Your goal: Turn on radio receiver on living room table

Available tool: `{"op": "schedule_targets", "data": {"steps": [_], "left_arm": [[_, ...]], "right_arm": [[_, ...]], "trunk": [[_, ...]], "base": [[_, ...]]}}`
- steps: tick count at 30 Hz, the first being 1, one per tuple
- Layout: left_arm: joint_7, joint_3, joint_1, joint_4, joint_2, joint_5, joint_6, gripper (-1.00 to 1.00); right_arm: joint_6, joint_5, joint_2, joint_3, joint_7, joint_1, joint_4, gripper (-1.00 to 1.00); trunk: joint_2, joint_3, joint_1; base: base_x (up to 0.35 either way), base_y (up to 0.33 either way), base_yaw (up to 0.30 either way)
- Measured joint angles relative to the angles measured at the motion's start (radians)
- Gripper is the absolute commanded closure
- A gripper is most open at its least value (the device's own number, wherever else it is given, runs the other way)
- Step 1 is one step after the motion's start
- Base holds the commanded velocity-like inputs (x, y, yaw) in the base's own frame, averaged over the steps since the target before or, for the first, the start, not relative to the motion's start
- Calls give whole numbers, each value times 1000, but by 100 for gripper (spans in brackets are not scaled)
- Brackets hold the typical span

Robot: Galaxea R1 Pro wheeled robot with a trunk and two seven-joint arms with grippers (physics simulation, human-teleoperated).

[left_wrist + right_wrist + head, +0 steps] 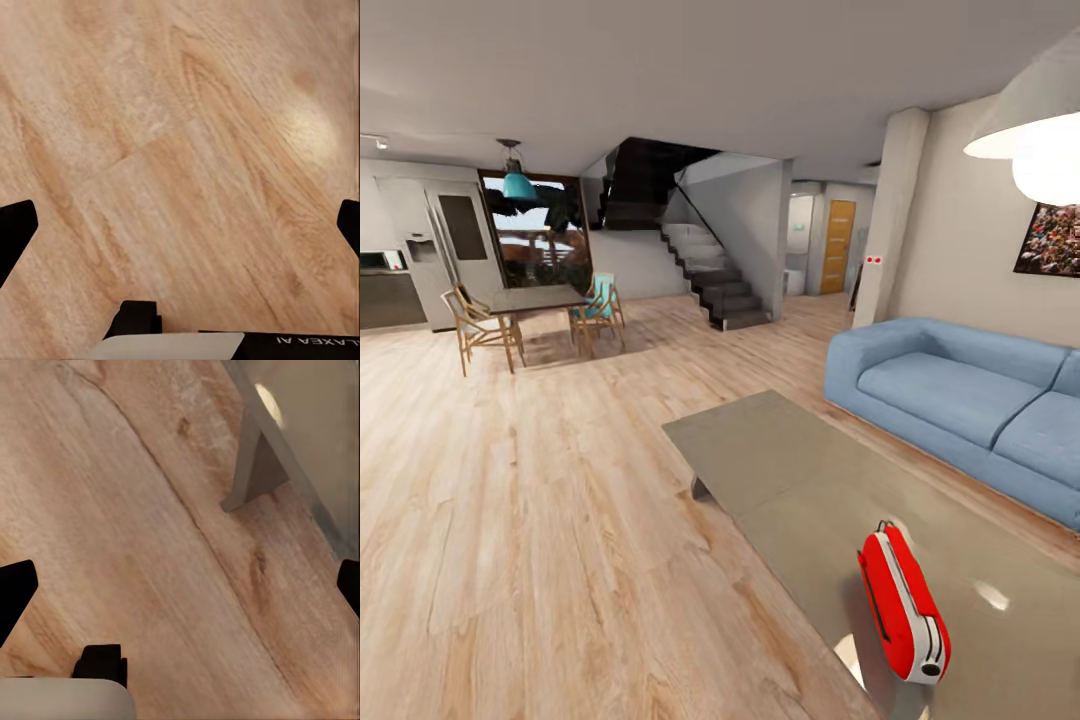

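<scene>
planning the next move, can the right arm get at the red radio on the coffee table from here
Probably not yet. The right gripper hangs open over bare floor beside the table edge, aimed down, while the radio lies up on the top. Nothing blocks it, but the arm must lift and swing over.

On my left arm's dark casing (300,345), near the wrist camera, I read part of a brand upside down: "LAXEA AI". Nothing else is legible.

Black pincer fingertips (16,225), white wrist casing, black band with mirrored lettering
</scene>
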State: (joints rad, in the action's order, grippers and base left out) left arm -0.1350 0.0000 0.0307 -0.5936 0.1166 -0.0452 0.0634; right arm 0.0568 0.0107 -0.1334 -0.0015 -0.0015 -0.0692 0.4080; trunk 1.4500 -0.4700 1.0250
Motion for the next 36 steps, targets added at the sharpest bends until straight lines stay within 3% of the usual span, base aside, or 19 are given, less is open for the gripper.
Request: {"op": "schedule_targets", "data": {"steps": [9, 18, 36], "left_arm": [[1, 0, 0, 0, 1, 1, -3, -100], [1, 0, 0, -1, 1, -1, -2, -100], [1, 0, 0, -1, 1, -1, -4, -100]], "right_arm": [[0, 0, 0, 0, 0, 0, 0, -100], [0, 0, 0, 0, 0, 0, 0, -100], [1, 1, 0, 1, 0, 0, 0, -100]], "trunk": [[0, 0, 0], [0, 0, 0], [0, 0, 0]], "base": [[32, -28, -33], [199, -205, 0], [7, -98, 0]]}}
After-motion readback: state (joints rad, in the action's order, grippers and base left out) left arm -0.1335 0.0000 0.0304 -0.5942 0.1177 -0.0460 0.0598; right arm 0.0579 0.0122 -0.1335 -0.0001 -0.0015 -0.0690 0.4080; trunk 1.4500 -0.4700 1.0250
